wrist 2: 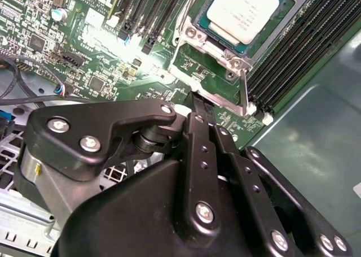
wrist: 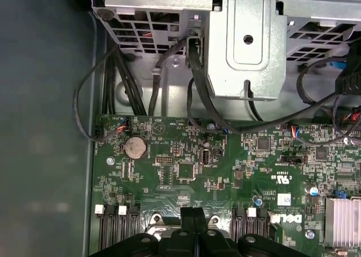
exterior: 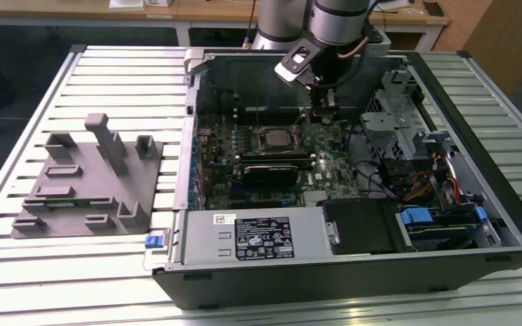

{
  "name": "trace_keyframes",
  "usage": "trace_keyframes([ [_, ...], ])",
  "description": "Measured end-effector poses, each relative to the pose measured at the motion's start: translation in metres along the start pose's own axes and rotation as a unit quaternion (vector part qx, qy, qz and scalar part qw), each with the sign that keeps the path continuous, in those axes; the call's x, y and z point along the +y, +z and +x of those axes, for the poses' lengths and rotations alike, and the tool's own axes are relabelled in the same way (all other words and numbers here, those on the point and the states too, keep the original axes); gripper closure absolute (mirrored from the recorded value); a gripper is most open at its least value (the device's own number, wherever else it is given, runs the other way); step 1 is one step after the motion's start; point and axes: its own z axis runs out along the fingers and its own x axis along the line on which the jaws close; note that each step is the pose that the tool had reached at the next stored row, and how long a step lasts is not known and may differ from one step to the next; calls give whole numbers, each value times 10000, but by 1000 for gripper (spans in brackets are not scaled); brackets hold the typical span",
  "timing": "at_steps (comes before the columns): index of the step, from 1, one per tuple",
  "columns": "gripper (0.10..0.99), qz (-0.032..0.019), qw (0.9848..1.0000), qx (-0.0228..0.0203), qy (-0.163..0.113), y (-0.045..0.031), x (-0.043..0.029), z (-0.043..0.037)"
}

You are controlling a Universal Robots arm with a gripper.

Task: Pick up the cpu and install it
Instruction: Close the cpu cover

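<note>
The cpu (wrist 2: pixel 243 11), a pale silver square chip, lies flat in the motherboard socket (wrist 2: pixel 221 49) inside the open computer case. In the exterior view the cpu (exterior: pixel 274 139) sits mid-board. My gripper (exterior: pixel 325 111) hangs over the board just behind and to the exterior view's right of the socket. Its black fingers (wrist 2: pixel 198 111) are pressed together with nothing between them; in the first wrist view the gripper (wrist: pixel 194 216) is likewise shut. The thin metal socket lever (wrist 2: pixel 243 92) stands up between the fingertips and the cpu.
The grey plastic fixture block (exterior: pixel 89 183) rests on the slatted table at the exterior view's left. The case (exterior: pixel 188 75) walls ring the board. A metal drive cage (wrist: pixel 248 36), black cables (wrist: pixel 169 76), memory slots (wrist 2: pixel 304 48) and a heatsink (wrist: pixel 341 223) crowd the board.
</note>
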Motion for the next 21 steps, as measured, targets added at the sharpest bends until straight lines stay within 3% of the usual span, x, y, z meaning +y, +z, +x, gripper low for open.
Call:
trace_keyframes([
  [21,980,0,10000,0,0,-1,-135,3],
])
